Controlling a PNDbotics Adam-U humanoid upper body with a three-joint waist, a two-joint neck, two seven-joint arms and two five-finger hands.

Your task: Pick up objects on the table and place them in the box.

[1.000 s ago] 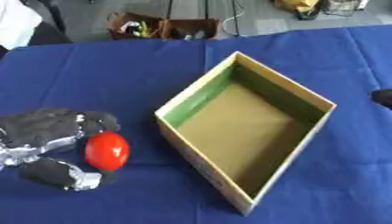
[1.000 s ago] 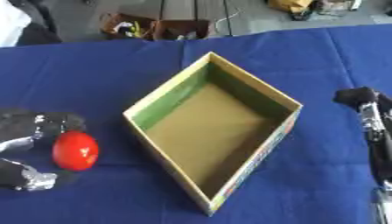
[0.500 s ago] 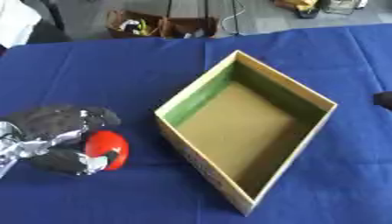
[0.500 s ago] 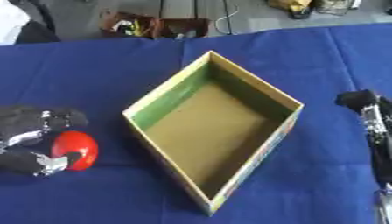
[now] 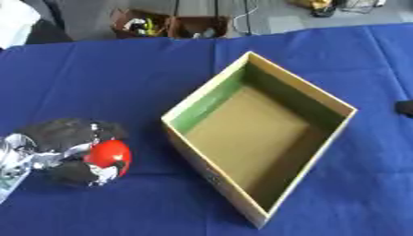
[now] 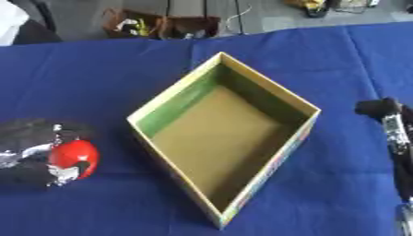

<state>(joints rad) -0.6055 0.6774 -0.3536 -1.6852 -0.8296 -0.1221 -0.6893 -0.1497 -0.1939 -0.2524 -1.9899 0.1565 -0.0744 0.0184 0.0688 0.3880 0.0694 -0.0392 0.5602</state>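
— Box [image 5: 260,133] sits open and askew on the blue table [image 5: 121,83], nothing in it.
— And the left hand [image 5: 68,147]?
— Curled round the red ball [image 5: 107,155], left of the box. Right hand [image 6: 387,120] at the right edge; fingers unclear.

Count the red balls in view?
1: the red ball sits in the left hand, left of the box. The box is empty; the hand could hide others.
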